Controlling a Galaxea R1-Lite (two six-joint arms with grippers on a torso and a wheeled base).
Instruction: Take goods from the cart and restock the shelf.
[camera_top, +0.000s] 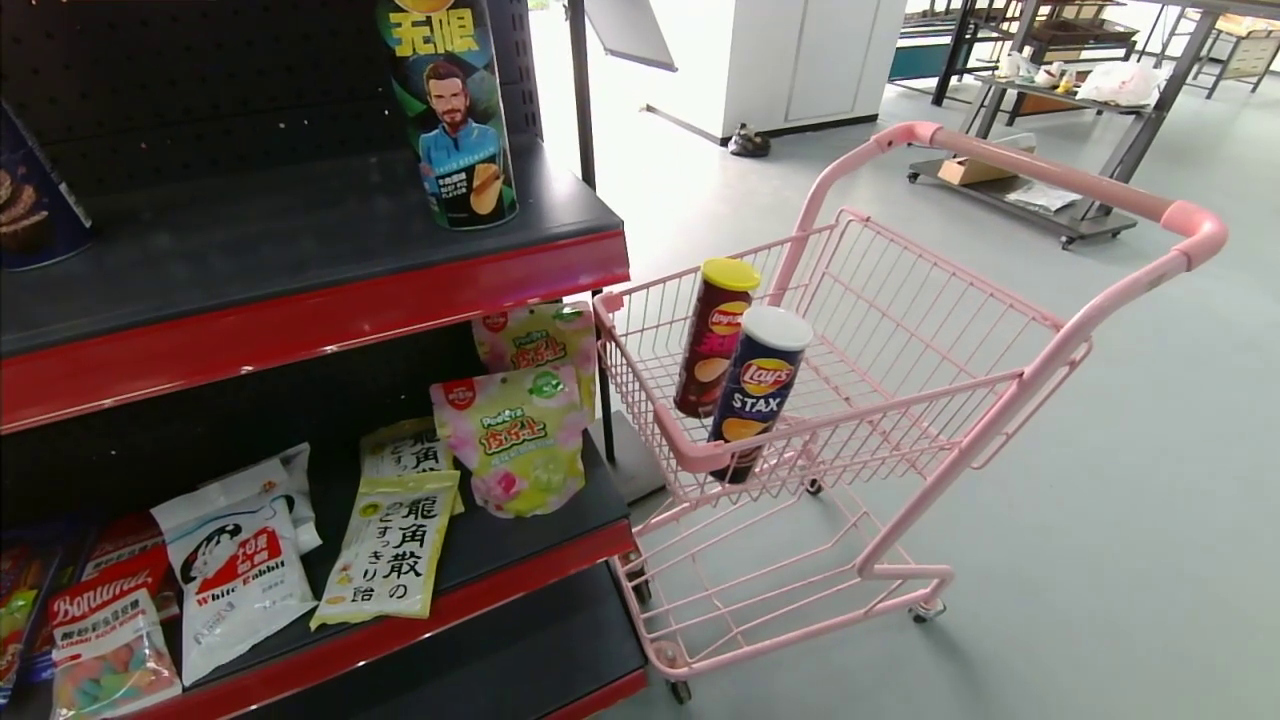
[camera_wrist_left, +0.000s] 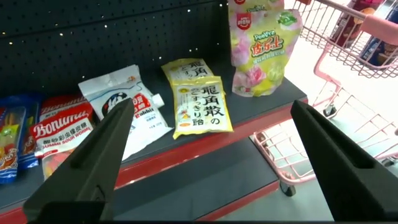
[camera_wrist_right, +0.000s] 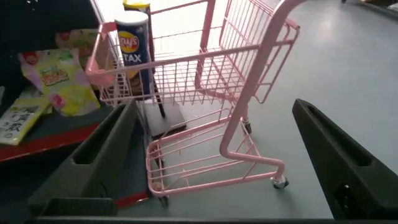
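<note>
Grey floor (camera_top: 1100, 480) of an open room. Black shelf (camera_top: 300, 330) with red edges: candy bags (camera_top: 395, 545) on its lower board, a green can (camera_top: 455, 120) above. Just beside it, the pink cart (camera_top: 1000, 170) holds two standing chip cans in the basket corner nearest the shelf: dark red can (camera_top: 712, 340), yellow lid; blue can (camera_top: 755, 390), white lid. My left tool (camera_wrist_left: 212, 104) and right tool (camera_wrist_right: 214, 104) gape wide, empty.

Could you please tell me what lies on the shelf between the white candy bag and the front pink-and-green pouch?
Two overlapping pale yellow packets lie there, clearest in the left wrist view.
</note>
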